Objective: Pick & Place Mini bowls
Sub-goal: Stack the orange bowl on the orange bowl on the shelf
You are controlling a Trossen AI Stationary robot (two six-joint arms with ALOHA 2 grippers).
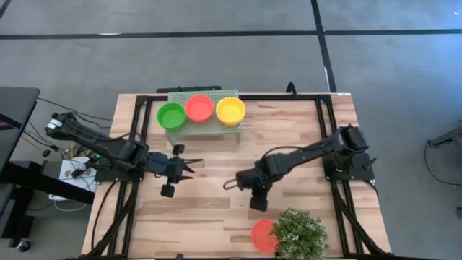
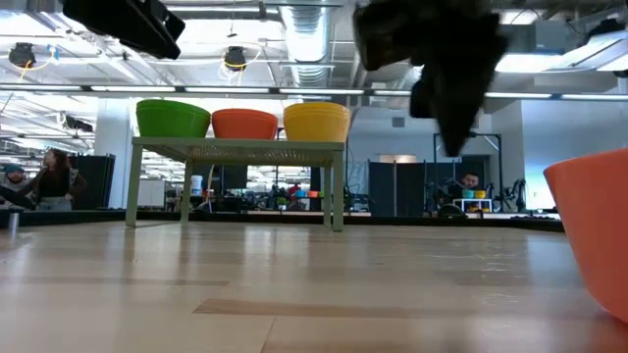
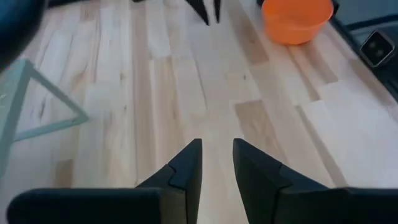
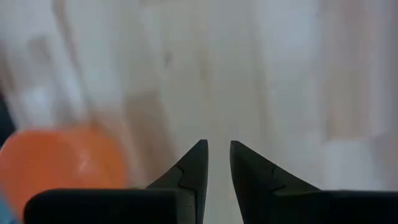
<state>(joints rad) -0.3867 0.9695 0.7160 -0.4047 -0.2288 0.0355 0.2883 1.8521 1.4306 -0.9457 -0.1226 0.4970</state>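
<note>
— Green, red, yellow: three bowls in a row on the pale green stand (image 1: pixel 204 124) at the far side of the wooden table (image 1: pixel 303 209). The green bowl (image 1: pixel 172 115) sits at the left end, the red bowl (image 1: pixel 199 108) in the middle, the yellow bowl (image 1: pixel 230 110) at the right, each touching its neighbour.

— And a fourth one down here, the orange-red bowl (image 1: pixel 262 235), on the table at the near edge, right up against the bushy plant (image 1: pixel 300 234) (the leaves hide part of its rim).

— Where are the arms?

— Both hang over the middle of the table, the left one's tips slanting toward the right arm, the right one's pointing almost straight down, well apart. The left gripper (image 1: pixel 193 167) is over bare wood; its fingers (image 3: pixel 186 167) stand a narrow gap apart with nothing between them.

— The right gripper (image 1: pixel 229 185)?

— Same story: slightly parted, holding nothing. Its wrist camera catches the orange-red bowl off to one side. From table height that bowl looms at the right edge, with the stand and its three bowls beyond it.
</note>
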